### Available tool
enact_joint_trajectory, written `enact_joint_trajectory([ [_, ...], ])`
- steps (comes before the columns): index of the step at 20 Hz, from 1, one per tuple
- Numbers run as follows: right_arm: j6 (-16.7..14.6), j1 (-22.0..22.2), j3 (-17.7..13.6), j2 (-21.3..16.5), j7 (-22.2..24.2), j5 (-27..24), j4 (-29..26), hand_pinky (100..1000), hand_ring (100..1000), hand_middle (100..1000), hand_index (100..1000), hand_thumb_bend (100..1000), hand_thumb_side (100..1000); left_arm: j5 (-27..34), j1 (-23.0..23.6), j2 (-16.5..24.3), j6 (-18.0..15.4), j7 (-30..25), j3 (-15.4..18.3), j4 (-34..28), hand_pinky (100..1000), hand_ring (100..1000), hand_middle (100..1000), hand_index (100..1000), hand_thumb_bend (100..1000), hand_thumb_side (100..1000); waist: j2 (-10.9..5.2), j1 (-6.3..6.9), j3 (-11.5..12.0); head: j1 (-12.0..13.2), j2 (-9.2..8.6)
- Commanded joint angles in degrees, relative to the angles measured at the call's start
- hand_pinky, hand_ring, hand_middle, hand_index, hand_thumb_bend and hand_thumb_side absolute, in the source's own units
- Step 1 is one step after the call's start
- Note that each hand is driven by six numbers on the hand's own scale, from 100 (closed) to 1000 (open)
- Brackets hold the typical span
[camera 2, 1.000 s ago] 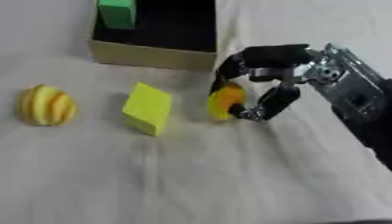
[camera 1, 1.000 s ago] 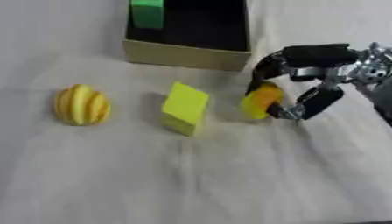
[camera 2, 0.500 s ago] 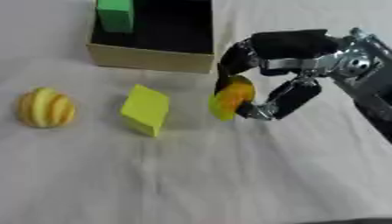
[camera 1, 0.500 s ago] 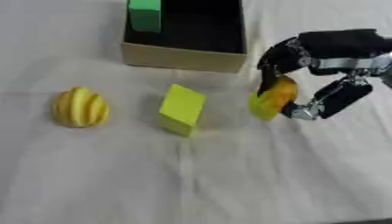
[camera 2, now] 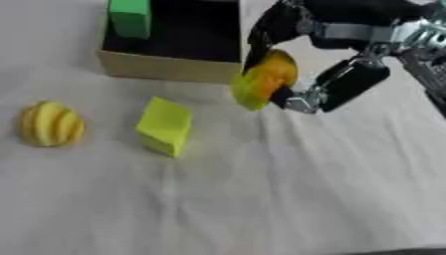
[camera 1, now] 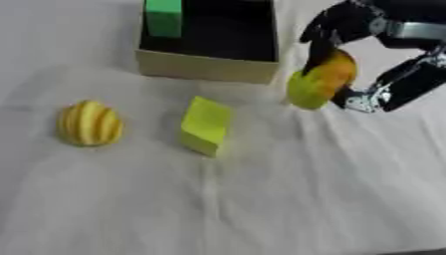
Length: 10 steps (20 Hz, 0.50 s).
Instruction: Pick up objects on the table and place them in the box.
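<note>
One fruit (camera 1: pixel 320 82), yellow-green below and orange above, sits between the dark fingers (camera 1: pixel 324 35) and the thumb of the right hand (camera 1: pixel 383 60); the fingers curl over its top and the thumb closes on its right side, so the hand is grasping it. Compared with a second ago, the fruit has risen off the white surface (camera 1: pixel 261 199) and moved up and toward the box (camera 1: pixel 209 69); it now hangs just beside the box's right front corner, seemingly clear of the cloth. Judged from this, the lift is done and the carry is under way; what remains is to bring the fruit over the rim and release it inside.

Already in the box, at its far left, stands a green block (camera 1: pixel 163 17). Still on the surface are a yellow block (camera 1: pixel 205 125), near the box front, and a striped yellow fruit (camera 1: pixel 89 123), well to its left; neither has moved.

Left eye view: the fruit appears apart from the box's corner, with cloth between them. Right eye view: the fruit overlaps that corner, and more of the right arm's silver and black wrist (camera 2: pixel 409 30) shows at the upper right. The left hand appears in neither view.
</note>
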Motion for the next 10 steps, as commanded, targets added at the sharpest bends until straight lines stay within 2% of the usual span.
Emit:
enact_joint_trajectory([
  [1, 1.08, -2.43, -1.67, -1.16, -2.09, -1.40, 1.96, 774, 593, 493, 688, 100, 100, 0.38, -0.57, 1.51, -0.24, -0.15, 0.23, -0.91, 700, 777, 740, 850, 100, 626, -0.96, 0.01, 0.41, -0.85, -1.64],
  [10, 2.72, -7.84, -2.33, 1.21, -7.95, 0.14, 10.14, 778, 601, 493, 694, 100, 100, 0.80, -2.21, 1.57, -0.43, -1.12, -0.66, -0.91, 700, 777, 740, 850, 100, 625, 0.10, -1.68, 3.88, -3.16, -4.27],
])
